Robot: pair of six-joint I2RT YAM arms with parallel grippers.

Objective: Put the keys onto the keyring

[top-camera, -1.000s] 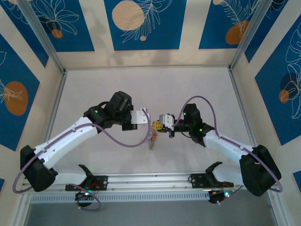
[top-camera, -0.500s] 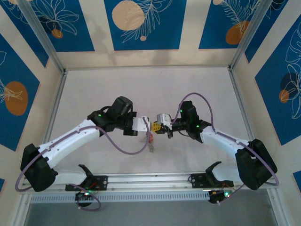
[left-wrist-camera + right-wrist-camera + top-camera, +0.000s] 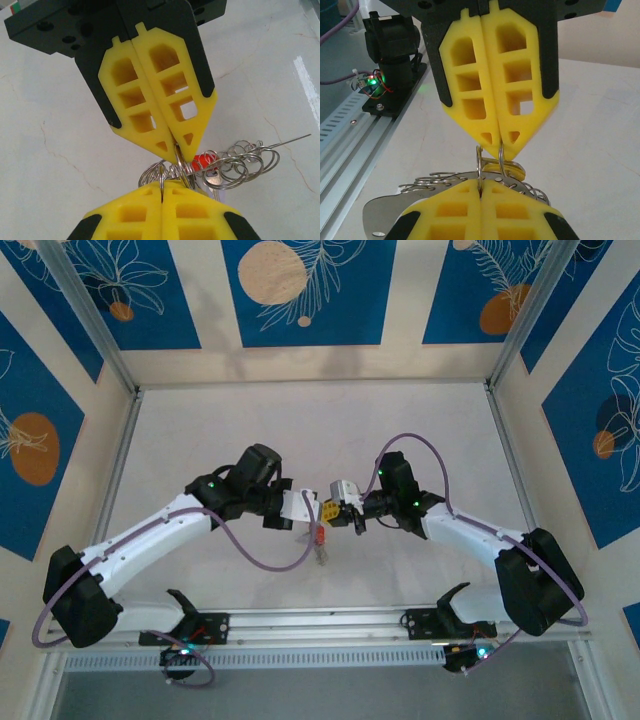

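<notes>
Over pale worktop (image 3: 300, 420), near the middle: left fingers (image 3: 145, 196) and right fingers (image 3: 455, 192) clamped on keyring (image 3: 250, 159) beside keys (image 3: 202, 161). Mid-threading, seemingly; next: steady feeding.

Yellow gripper fingers (image 3: 200, 117), silvery wire keyring (image 3: 178, 159), red key head (image 3: 202, 161), cream veined table (image 3: 60, 125), blue walls (image 3: 340, 310) with orange discs
</notes>
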